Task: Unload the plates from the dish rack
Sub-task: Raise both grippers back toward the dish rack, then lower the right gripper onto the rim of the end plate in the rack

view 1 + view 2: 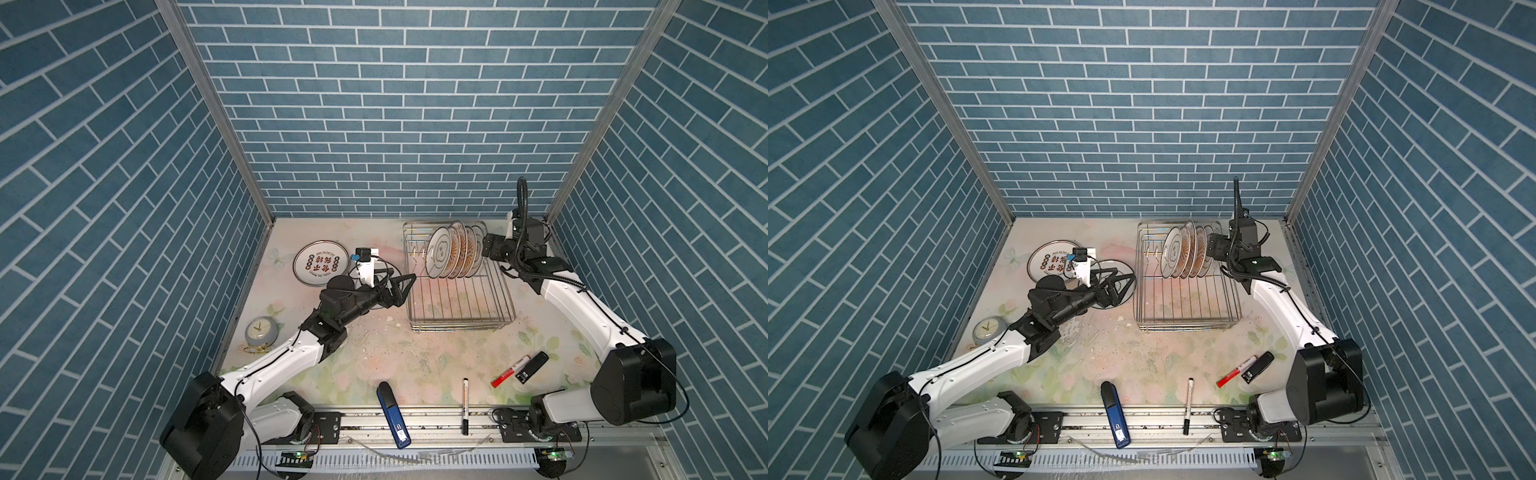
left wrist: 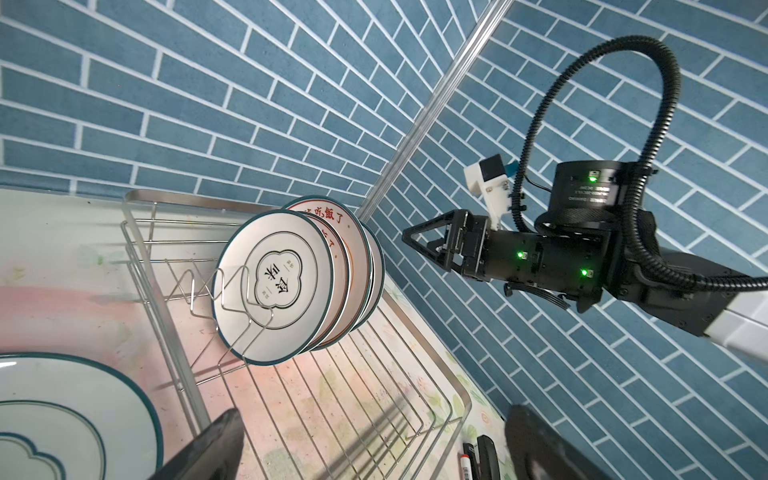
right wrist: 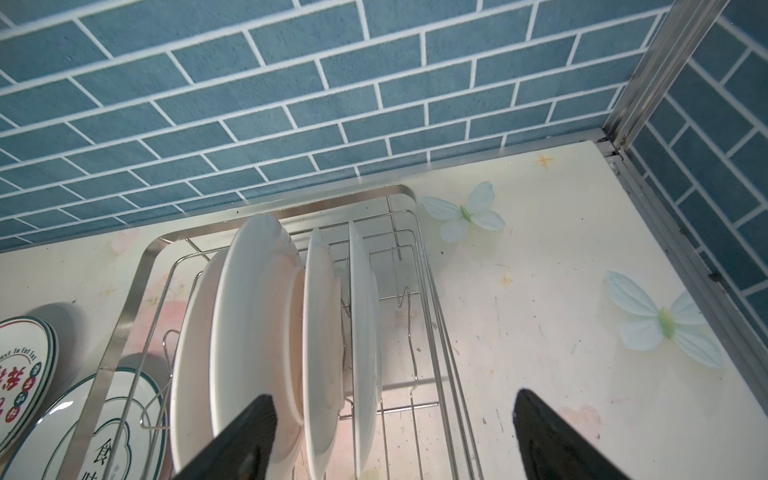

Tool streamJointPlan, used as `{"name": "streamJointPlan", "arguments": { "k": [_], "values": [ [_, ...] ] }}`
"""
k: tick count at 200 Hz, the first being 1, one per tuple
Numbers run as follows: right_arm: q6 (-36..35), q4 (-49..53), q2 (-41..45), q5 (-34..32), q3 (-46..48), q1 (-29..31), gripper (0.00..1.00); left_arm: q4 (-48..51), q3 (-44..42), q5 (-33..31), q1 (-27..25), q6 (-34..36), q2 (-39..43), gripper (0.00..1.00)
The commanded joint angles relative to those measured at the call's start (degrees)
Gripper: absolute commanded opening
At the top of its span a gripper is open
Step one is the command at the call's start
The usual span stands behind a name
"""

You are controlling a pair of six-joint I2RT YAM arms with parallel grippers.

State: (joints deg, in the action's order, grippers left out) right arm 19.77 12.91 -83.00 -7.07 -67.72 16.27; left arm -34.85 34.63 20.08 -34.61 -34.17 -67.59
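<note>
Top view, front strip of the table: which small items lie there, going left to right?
In a top view: blue oblong device → thin white pen → red marker → black oblong device.

The near half of the dish rack is lying open above its wires. Its far half is being filled by standing plates, with upright prongs rising just left of them. The right gripper is crowding their right side. The left gripper is blocking the rack's left edge, where flat plates are taking up the table.
</note>
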Motion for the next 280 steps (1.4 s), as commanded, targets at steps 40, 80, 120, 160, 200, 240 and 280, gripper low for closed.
{"name": "streamJointPlan", "arguments": {
  "k": [40, 80, 120, 160, 200, 240, 280],
  "values": [
    [0.71, 2.96, -5.74, 1.84, -5.57, -0.13, 0.64, -3.11, 1.63, 1.27, -1.47, 0.18, -1.84, 1.0],
    [0.62, 2.68, -9.37, 0.17, -7.74, -0.16, 0.52, -1.34, 2.63, -0.67, -2.55, 1.21, -2.42, 1.0],
    [-0.24, 1.57, -12.97, 1.33, -9.54, -0.11, 0.38, -0.2, 3.71, -1.4, -3.31, 2.01, -3.78, 1.0],
    [-0.43, 2.91, -16.43, -1.37, -12.38, 0.74, 0.25, -0.96, 3.86, -1.63, -3.4, 1.75, -5.43, 1.0],
    [-1.66, 3.7, -17.02, -7.96, -13.51, 3.03, 0.2, -0.84, 4.3, -1.79, -3.44, 1.48, -6.39, 1.0],
    [-2.11, 5.59, -17.88, -12.97, -15.04, 4.61, 0.17, 0.39, 4.3, -3.29, -3.43, 1.66, -6.5, 1.0],
    [-1.84, 5.71, -19.1, -12.4, -15.92, 4.73, 0.14, 1.31, 4.13, -4.04, -3.4, 1.75, -5.99, 1.0]
  ]
}}
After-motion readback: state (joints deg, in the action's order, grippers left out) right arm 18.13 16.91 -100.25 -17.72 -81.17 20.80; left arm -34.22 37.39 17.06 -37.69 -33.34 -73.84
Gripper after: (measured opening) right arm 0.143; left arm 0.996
